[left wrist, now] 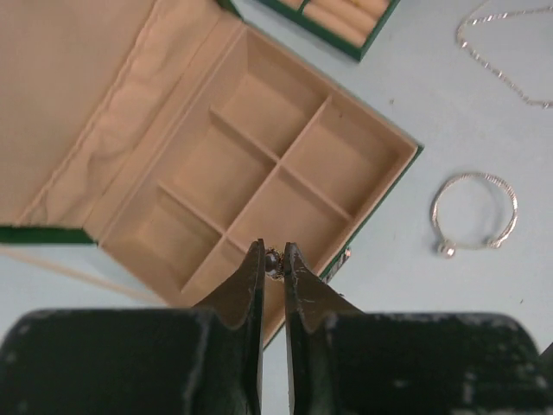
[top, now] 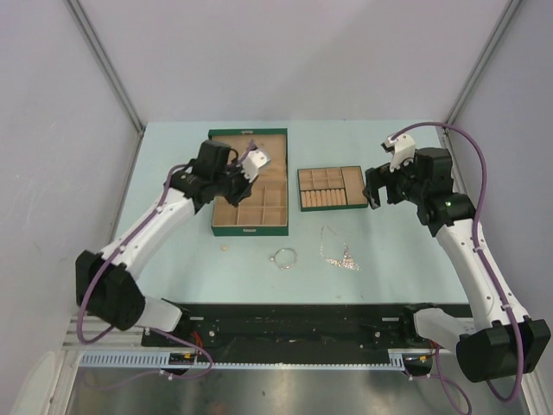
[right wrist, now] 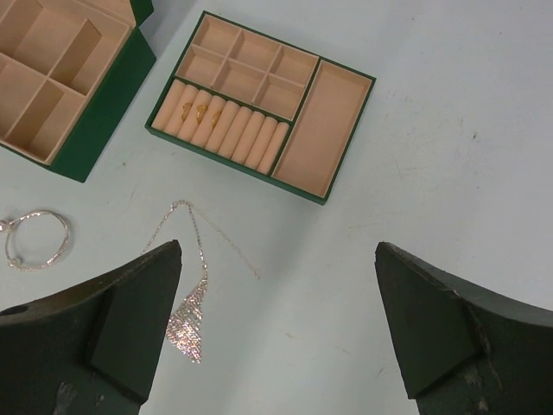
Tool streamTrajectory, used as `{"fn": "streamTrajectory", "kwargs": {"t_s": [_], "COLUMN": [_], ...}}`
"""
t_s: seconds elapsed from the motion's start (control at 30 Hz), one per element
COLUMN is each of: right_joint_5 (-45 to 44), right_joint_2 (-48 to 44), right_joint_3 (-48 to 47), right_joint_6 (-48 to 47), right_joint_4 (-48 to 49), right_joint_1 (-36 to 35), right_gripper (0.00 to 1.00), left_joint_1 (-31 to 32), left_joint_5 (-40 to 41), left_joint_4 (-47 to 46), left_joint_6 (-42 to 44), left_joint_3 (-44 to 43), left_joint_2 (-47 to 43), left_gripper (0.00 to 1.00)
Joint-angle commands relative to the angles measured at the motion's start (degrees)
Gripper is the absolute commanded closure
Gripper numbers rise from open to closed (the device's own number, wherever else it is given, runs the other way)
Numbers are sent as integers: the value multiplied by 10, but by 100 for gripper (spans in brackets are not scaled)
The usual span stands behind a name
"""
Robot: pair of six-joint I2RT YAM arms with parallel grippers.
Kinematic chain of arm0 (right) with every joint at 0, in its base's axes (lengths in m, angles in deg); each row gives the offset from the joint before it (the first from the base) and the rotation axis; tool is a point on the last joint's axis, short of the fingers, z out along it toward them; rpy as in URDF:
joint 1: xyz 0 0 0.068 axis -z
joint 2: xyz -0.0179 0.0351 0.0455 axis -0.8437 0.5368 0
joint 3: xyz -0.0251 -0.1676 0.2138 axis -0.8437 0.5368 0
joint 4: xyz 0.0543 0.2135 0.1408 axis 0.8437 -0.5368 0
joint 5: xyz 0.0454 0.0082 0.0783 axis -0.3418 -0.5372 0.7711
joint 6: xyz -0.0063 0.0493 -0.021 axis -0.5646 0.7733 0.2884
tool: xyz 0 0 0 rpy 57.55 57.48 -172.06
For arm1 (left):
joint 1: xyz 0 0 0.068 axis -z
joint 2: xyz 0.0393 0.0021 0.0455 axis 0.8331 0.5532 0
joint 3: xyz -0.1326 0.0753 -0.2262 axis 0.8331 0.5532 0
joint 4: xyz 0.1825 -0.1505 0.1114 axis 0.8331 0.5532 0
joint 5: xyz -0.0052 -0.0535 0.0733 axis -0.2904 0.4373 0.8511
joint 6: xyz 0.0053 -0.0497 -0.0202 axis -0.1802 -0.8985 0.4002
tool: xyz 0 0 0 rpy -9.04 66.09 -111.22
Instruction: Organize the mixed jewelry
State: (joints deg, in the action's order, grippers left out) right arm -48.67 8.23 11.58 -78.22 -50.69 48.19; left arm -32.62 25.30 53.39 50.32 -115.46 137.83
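Currently, the left gripper (left wrist: 273,252) has its jaws nearly together, pinching a small silver piece (left wrist: 273,262) at the fingertips. In the left wrist view the piece hangs over the divided half of the green box (left wrist: 381,213), close to an outer wall; whether it touches the lining cannot be told. The box lies open, its lid (left wrist: 60,95) laid flat beside the compartments. The right gripper (right wrist: 276,251) has its fingers spread wide with nothing between them, and it is held over bare table (right wrist: 449,130) to the right of the small tray (right wrist: 327,192). The bangle (top: 283,257) lies flat on the table just in front of the box, apart from it. The necklace (top: 340,252) lies to the right of the bangle, in front of the small tray; its chain is in a loose loop and its sparkly pendant (right wrist: 190,322) is at the near end. The bangle and the necklace do not touch. Neither one is in a compartment.
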Motion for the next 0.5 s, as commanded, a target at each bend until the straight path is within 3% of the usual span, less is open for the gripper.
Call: {"fn": "streamTrajectory", "kwargs": {"t_s": [0.0,0.47], "right_joint_5": [-16,-24], "right_joint_2": [9,-20], "right_joint_3": [7,47], "right_joint_6": [5,1], "right_joint_4": [33,39], "right_joint_1": [6,38], "right_gripper": [0,0], "left_joint_1": [43,111], "left_joint_5": [11,-5], "left_joint_4": [-9,7], "left_joint_6": [-37,-58], "left_joint_3": [-123,-467], "left_joint_2": [89,416], "left_gripper": [100,100]}}
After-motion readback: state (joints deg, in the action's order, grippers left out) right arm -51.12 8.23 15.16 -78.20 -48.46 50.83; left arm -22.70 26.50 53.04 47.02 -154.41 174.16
